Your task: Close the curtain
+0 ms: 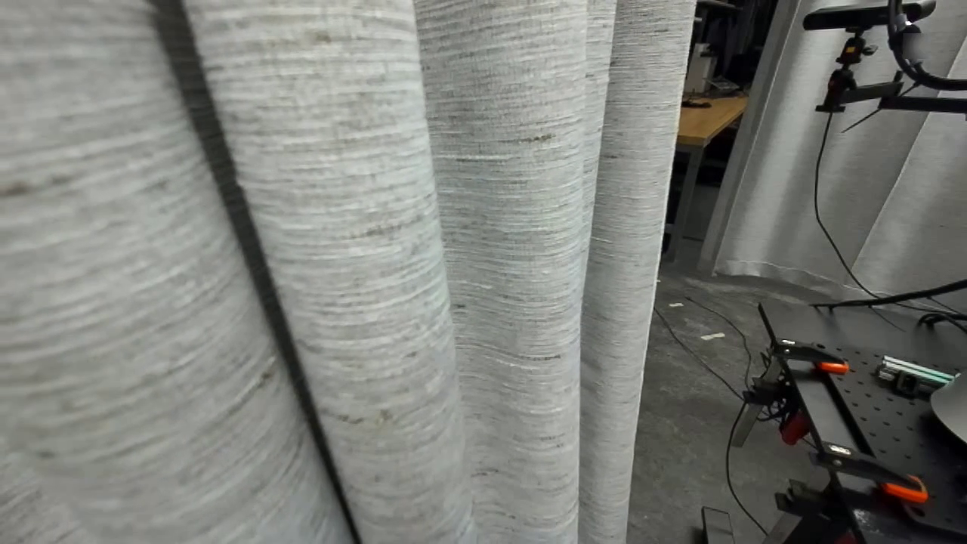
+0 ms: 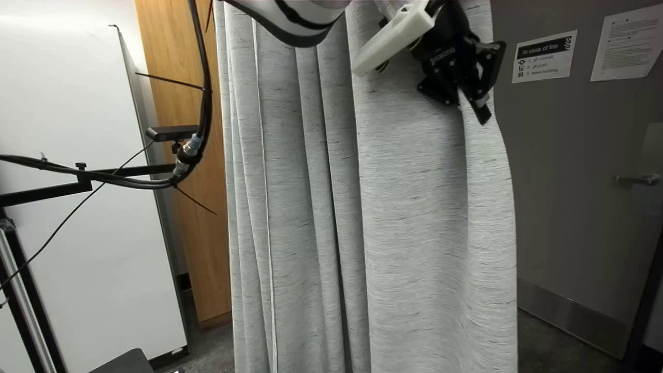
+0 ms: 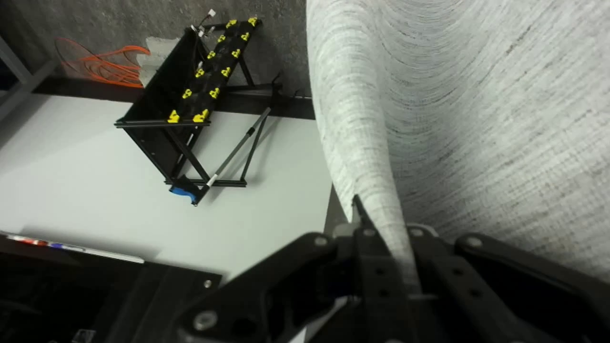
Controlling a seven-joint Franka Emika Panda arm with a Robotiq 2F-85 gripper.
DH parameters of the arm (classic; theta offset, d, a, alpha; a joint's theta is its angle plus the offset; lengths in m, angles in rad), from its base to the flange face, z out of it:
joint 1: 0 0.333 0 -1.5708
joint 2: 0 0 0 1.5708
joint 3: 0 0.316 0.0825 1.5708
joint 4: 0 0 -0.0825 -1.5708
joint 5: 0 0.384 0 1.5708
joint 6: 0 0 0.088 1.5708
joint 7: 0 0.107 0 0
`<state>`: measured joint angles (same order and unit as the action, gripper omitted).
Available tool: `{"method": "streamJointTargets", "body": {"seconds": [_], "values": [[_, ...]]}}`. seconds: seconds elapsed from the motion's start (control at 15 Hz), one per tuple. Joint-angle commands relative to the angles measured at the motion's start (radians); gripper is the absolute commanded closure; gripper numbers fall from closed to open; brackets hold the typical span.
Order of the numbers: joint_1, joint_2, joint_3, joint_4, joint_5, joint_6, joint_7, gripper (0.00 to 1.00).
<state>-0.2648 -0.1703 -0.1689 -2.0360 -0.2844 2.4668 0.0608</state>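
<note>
A light grey, streaked curtain hangs in loose vertical folds in an exterior view (image 2: pixel 414 207). Its free edge is on the right, in front of a dark door. My gripper (image 2: pixel 470 102) is at the upper part of that free edge, fingers pointing down. The wrist view shows the gripper (image 3: pixel 388 238) with a narrow fold of the curtain (image 3: pixel 357 119) pinched between its fingers. Grey curtain cloth (image 1: pixel 514 264) also fills much of an exterior view, where the gripper does not show. The top of the curtain is out of view.
A grey door (image 2: pixel 564 207) with notices stands behind the free edge. A camera arm with a thick black cable (image 2: pixel 204 103) is beside the curtain. A black perforated table (image 1: pixel 899 423) with orange clamps stands right of the cloth. A black frame (image 3: pixel 190 105) shows by a white wall.
</note>
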Motion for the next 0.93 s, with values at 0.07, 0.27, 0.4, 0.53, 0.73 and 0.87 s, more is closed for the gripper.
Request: {"method": "streamJointTargets", "body": {"seconds": [0.07,0.27,0.4,0.53,0.73,0.87], "values": [[-0.026,0.119,-0.035,0.18,-0.007,-0.106,0.125,0.99],[-0.026,0.168,-0.06,0.261,0.002,-0.167,0.184,0.99],[-0.028,0.202,-0.079,0.317,0.011,-0.207,0.217,0.99],[-0.034,0.238,-0.101,0.379,0.04,-0.252,0.237,0.99],[-0.048,0.289,-0.137,0.47,0.075,-0.315,0.269,0.99],[-0.059,0.318,-0.157,0.521,0.099,-0.35,0.286,0.99]]}}
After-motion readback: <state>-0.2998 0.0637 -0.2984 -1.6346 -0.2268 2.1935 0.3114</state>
